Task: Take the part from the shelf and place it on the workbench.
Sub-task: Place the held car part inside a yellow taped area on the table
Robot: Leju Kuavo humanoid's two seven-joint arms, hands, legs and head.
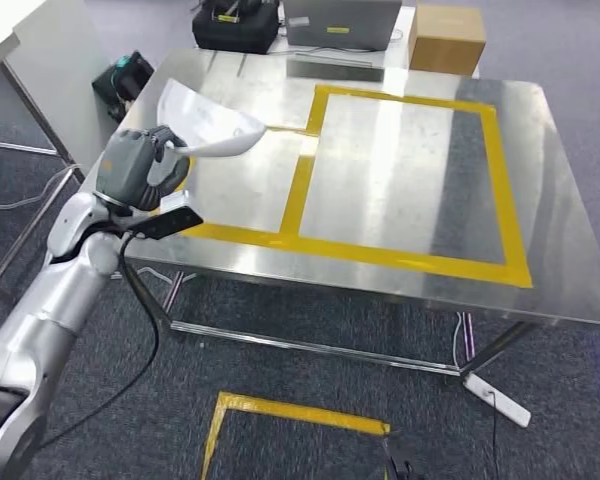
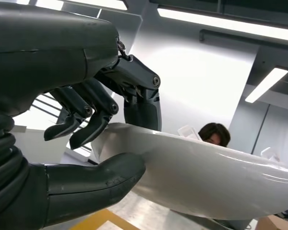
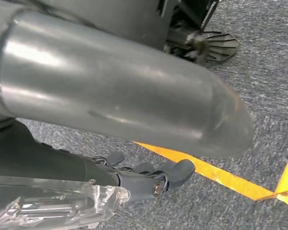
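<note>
White part (image 1: 210, 125) in left hand (image 1: 138, 165)

Left hand (image 1: 135, 165) holds the part (image 1: 206, 125) above the tabletop's (image 1: 403, 150) near left corner. Cardboard box (image 1: 446, 38) beyond the far edge; power strip (image 1: 497, 398) on the floor, near right.

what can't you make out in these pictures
- Part: head view, its gripped end hidden by the left hand; left wrist view, far end cut off by the edge.
- Workbench: left corner hidden by the left arm.
</note>
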